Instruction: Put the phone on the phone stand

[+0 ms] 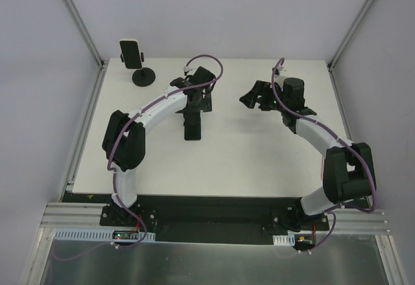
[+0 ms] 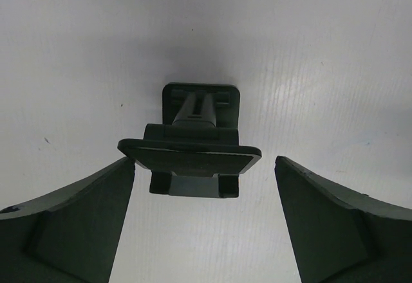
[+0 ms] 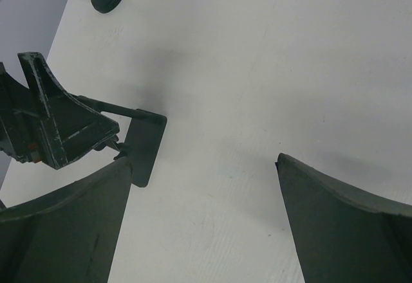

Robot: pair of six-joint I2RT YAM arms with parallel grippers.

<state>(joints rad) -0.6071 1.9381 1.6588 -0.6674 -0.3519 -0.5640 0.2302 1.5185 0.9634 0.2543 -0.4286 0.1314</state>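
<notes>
– At the near edge of the table (image 1: 259, 162): two arm bases, side by side. From there the left arm (image 1: 149, 113) bows out leftward and reaches to mid-table, and the right arm (image 1: 321, 136) mirrors it on the right. Agreed?
– Agreed. Mid-table entry: the left gripper (image 2: 205, 164) points down with its fingers spread, one on either side of a dark stand-like piece (image 2: 193, 156). There is a gap on the right side only; the left finger's tip is right at the piece's edge.
– What is that piece?
– A flat plate on a short neck over a squarish foot, all dark, standing on the white top. I cannot tell more than that. From the right wrist it shows as a narrow dark slab just beside the left gripper's body.
– And the right gripper (image 3: 203, 159)?
– Also spread wide, with only bare table between the fingers. It hangs right of centre, turned toward the left gripper, the two well apart.
– Where is the phone (image 1: 131, 52)?
– Far left corner. It stands upright in the cradle of the phone stand (image 1: 143, 76): pale rim, dark face, small clips at both sides. The stand's round dark foot rests on the table just inside that corner.
– Is either gripper near it?
– Both are well apart from it; the left is the closer one.
– Is the seating in the cradle certain?
– It is too small in the overhead view to tell how firmly it sits. The right wrist view catches only the round foot at its top edge.
</notes>
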